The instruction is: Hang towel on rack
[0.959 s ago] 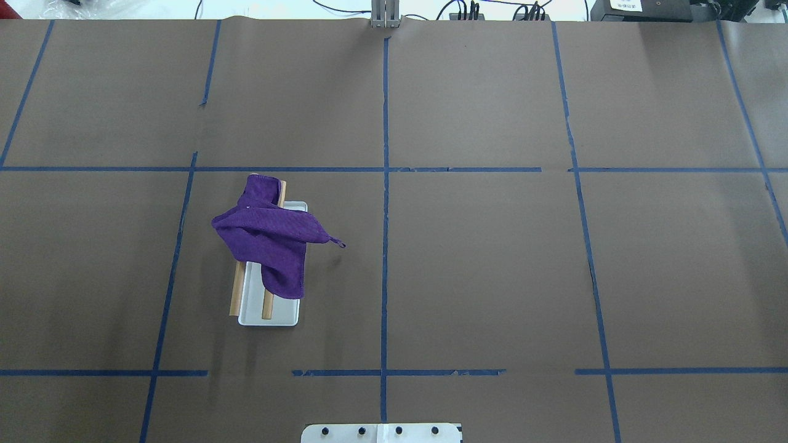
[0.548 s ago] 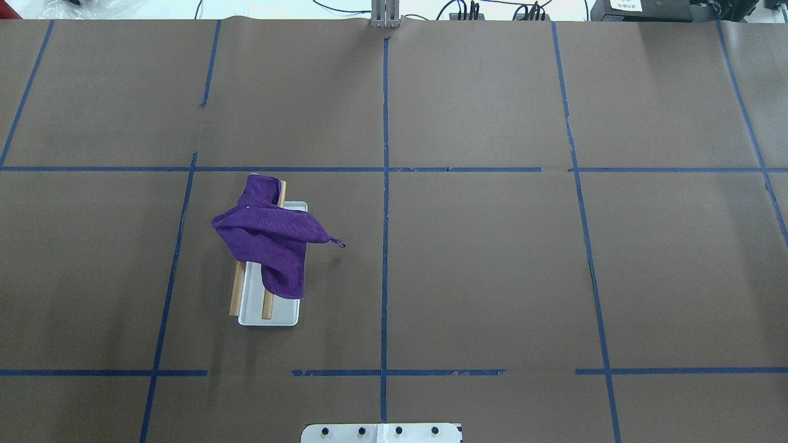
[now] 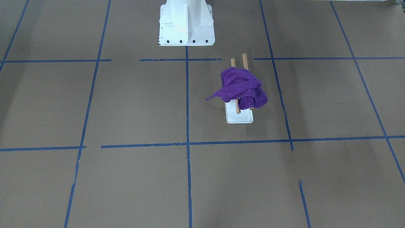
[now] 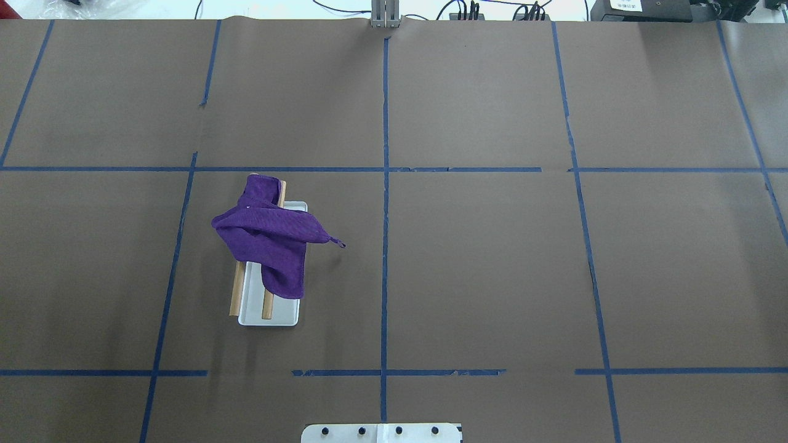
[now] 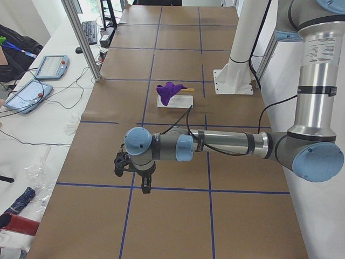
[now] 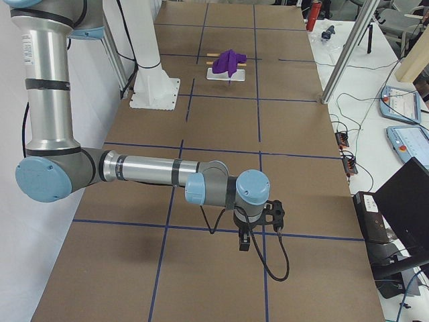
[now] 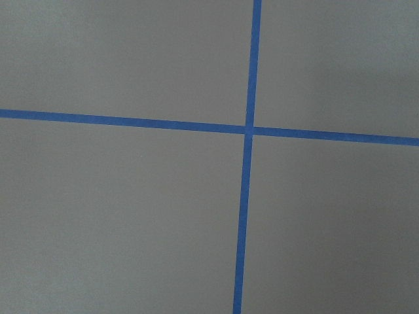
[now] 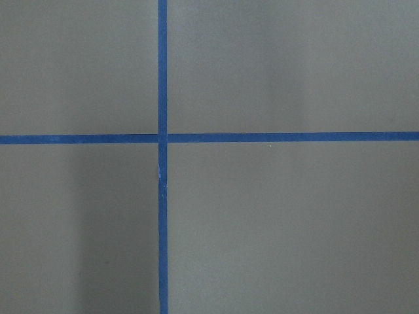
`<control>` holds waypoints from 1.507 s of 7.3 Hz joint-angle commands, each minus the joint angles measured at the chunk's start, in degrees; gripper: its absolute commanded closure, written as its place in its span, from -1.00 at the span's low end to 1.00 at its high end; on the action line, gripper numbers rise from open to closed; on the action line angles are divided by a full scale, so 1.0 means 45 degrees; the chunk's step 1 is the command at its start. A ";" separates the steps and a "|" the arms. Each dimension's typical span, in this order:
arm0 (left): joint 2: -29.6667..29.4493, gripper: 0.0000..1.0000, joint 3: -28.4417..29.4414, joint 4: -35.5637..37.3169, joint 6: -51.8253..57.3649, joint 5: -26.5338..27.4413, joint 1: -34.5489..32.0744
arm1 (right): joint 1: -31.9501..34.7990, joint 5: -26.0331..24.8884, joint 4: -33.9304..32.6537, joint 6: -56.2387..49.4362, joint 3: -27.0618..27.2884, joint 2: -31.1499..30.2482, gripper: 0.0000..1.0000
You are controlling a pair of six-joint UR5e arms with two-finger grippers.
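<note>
A purple towel (image 4: pixel 268 240) is draped in a bunch over the rack (image 4: pixel 271 317), a small stand with a flat white base and two brown dowels (image 4: pixel 236 289). It also shows in the front view, towel (image 3: pixel 242 87) over rack (image 3: pixel 239 117), and far off in the left view (image 5: pixel 171 91) and right view (image 6: pixel 230 62). My left gripper (image 5: pixel 144 186) hangs over the table's left end, far from the rack. My right gripper (image 6: pixel 245 240) hangs over the right end. Both show only in side views, so I cannot tell whether they are open or shut.
The white bolted robot pedestal (image 3: pixel 186 23) stands at the table's robot side. Blue tape lines (image 4: pixel 385 184) grid the brown table cover. Tablets and cables (image 5: pixel 32 91) lie off the table's far edge. The wrist views show only tape crossings (image 7: pixel 249 129).
</note>
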 commanded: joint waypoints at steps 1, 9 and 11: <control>0.0000 -1.00 0.0001 -0.0003 0.0000 0.0000 0.0000 | 0.0000 0.0142 0.0017 0.0013 0.0015 -0.0012 -1.00; -0.0019 -1.00 -0.0038 -0.0061 0.0000 0.0000 0.0020 | 0.0000 0.0456 0.0037 0.0013 0.0152 -0.0012 -1.00; -0.0019 -1.00 -0.0077 -0.0061 0.0000 0.0000 0.0000 | 0.0000 0.0456 0.0037 0.0013 0.0152 -0.0012 -1.00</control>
